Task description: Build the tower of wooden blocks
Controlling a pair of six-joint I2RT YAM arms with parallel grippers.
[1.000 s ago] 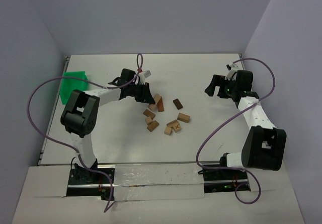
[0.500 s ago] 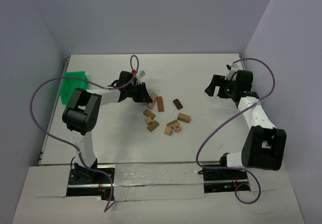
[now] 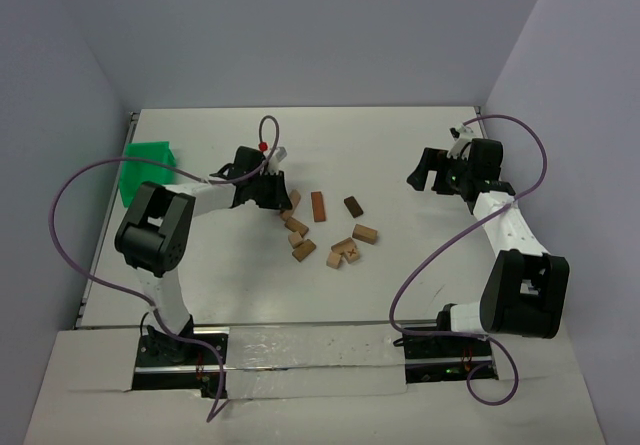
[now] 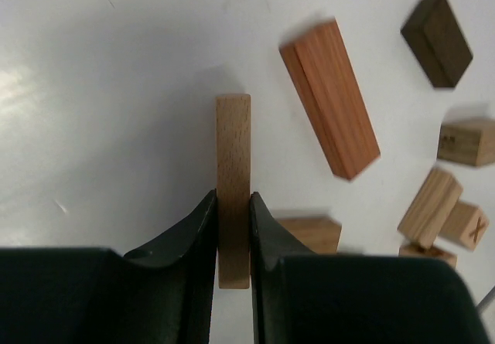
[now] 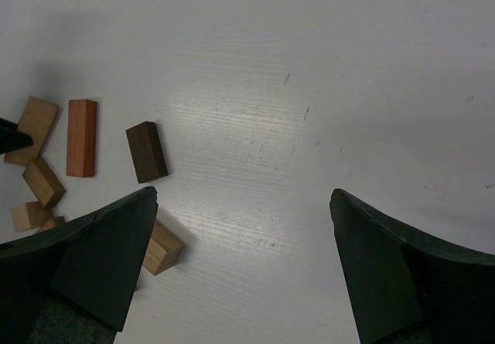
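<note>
Several wood blocks lie loose in the middle of the table; no tower stands. My left gripper is shut on a thin tan block, held on edge just over the table. To its right lie a reddish bar, a dark brown block and the X block. The reddish bar, dark block and X block also show from the top. My right gripper is open and empty, far to the right of the pile and above bare table.
A green tray sits at the table's left edge. More tan blocks lie in front of the pile. The right wrist view shows the dark block and a tan block by its left finger.
My left gripper has pulled a little left and nearer from the pile with the tan block in it. The reddish bar now lies apart from it. The right arm has not moved.
</note>
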